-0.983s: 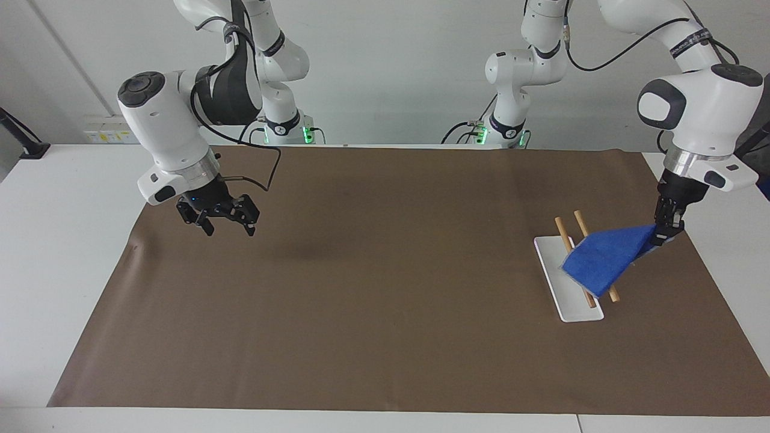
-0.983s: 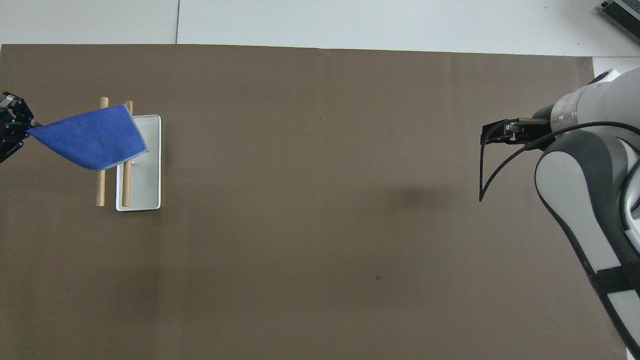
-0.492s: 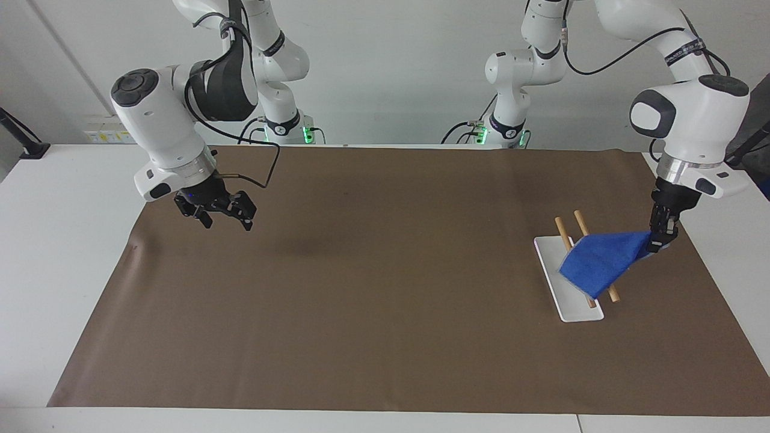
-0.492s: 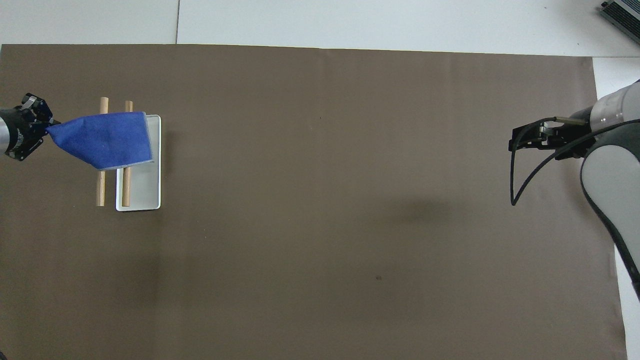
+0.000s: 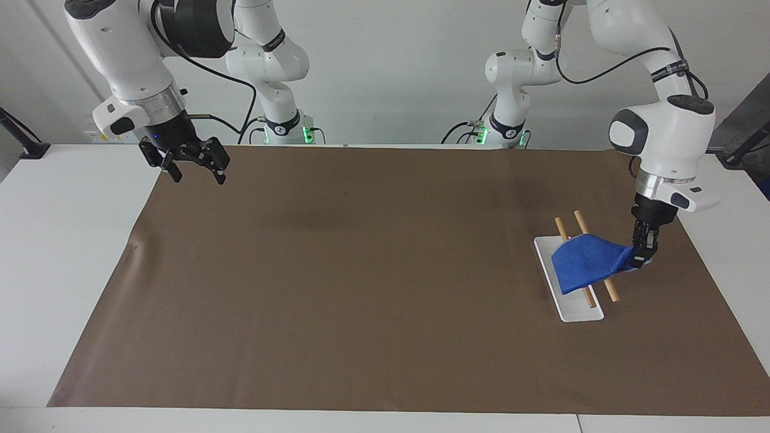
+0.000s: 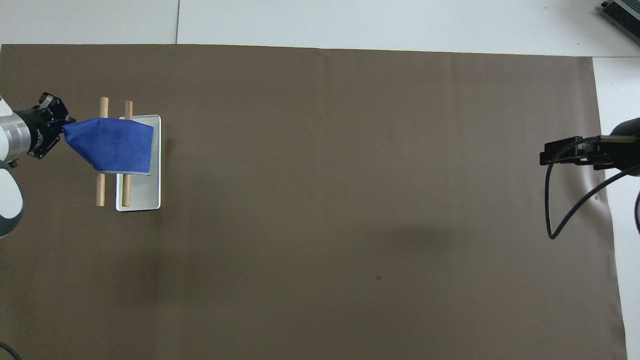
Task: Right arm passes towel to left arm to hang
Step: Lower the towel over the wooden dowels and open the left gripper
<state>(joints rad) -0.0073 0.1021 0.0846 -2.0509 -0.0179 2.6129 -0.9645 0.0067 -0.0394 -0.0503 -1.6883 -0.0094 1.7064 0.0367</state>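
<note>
— On the desk, what lies there, from the big things to the small ones?

— Almost all of the white desk is covered by a brown mat. Over the mat's corner at the right arm's end, close to the robots, hangs the right arm, the one with the big black elbow and a thin cable to the wrist. It is raised and is still moving up and away. Its gripper, the right gripper, points down and its fingers are spread, with nothing between them.

— And the other arm?

— The left arm comes down at its own end of the desk. The left gripper is low, just beside the rack, and it pinches one corner of the towel.

— Where is the towel exactly?

— The blue towel lies draped across the two wooden rods of a small rack. These rods stand over a white tray. From above, the towel covers the middle part of both rods and reaches to the tray. The pinched corner is stretched out toward the left gripper. A pale grey border shows along the towel's loose edge.
</note>
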